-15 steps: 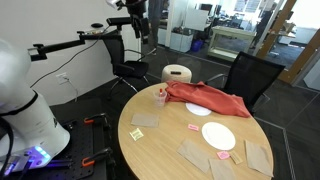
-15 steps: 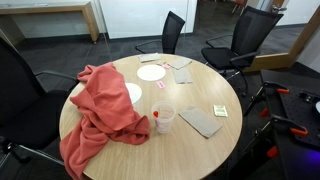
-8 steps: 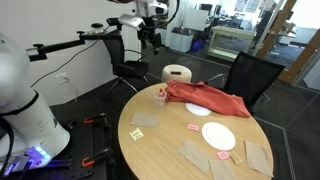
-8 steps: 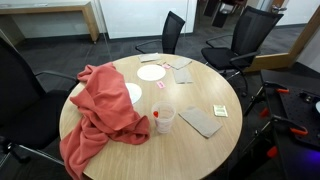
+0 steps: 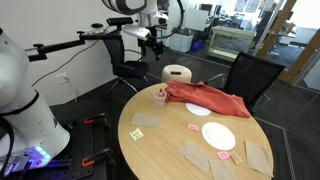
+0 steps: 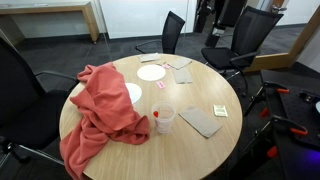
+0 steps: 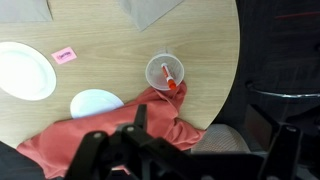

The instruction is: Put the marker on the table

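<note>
The jaws are released: in the wrist view their two dark fingers (image 7: 89, 150) stand wide apart at the bottom edge, with nothing between them. Straight below and just ahead of them lies the crumpled red cloth (image 7: 120, 135), draped over the near rim of the round tan surface (image 7: 120, 40). To the right of the jaws, off the surface, is a black chair (image 7: 285, 100).

Past the cloth's edge and slightly left of the midline between the jaws stands a clear cup (image 7: 154, 66). The marker (image 7: 171, 82) leans inside it, red, with its upper end towards the cloth. It rests in the cup rather than on the bare wood and is well apart from the jaws.

Ahead and to the left, a small white plate (image 7: 95, 102) touches the cloth. A larger white plate (image 7: 25, 70) lies further left, and a pink tag (image 7: 64, 55) sits beyond both. Farthest ahead, a tan napkin (image 7: 150, 10) is cut off by the top edge.

In an exterior view the arm (image 5: 138, 8) hangs high above the floor, outside the rim, with the cup and marker (image 5: 160, 93) well below it.
</note>
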Controlling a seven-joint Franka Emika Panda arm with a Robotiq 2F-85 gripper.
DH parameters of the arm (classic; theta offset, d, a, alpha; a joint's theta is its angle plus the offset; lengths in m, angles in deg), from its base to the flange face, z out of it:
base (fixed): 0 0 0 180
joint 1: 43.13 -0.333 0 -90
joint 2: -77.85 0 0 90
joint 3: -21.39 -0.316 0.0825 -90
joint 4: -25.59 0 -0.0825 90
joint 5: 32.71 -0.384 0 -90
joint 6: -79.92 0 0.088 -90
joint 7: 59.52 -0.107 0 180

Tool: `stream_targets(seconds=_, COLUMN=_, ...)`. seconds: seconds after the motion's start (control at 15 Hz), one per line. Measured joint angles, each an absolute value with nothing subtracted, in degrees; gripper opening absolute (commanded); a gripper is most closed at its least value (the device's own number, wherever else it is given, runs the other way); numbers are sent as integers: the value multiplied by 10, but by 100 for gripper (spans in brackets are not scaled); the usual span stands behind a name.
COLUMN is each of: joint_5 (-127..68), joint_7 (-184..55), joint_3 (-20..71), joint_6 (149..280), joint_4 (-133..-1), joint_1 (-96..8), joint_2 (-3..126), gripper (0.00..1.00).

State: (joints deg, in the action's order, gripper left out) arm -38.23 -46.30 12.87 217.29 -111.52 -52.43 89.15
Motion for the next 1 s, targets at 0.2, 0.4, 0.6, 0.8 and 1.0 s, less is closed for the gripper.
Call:
stream_targets(seconds=0.2, joint_5=-382, joint_7=-463, joint_3=129, joint_6=2173, joint_4=-1115, joint_1=-526, joint_2=892, gripper=100)
stream_targets(seconds=0.4, joint_5=-382, joint_7=-463, joint_3=129, joint_6=2173, joint_4=-1115, joint_1=-526, joint_2=888, gripper=100)
stream_targets(seconds=0.6, joint_5=-388, joint_7=-447, joint_3=130, joint_6=2173, joint_4=-1115, joint_1=-527, joint_2=875, gripper=100)
stream_targets(seconds=0.8, joint_5=-405, joint_7=-400, joint_3=136, joint_6=2173, joint_4=-1116, joint_1=-527, joint_2=855, gripper=100)
stream_targets(seconds=1.0, joint_5=-419, joint_7=-354, joint_3=143, joint_6=2180, joint_4=-1119, joint_1=-527, joint_2=832, gripper=100)
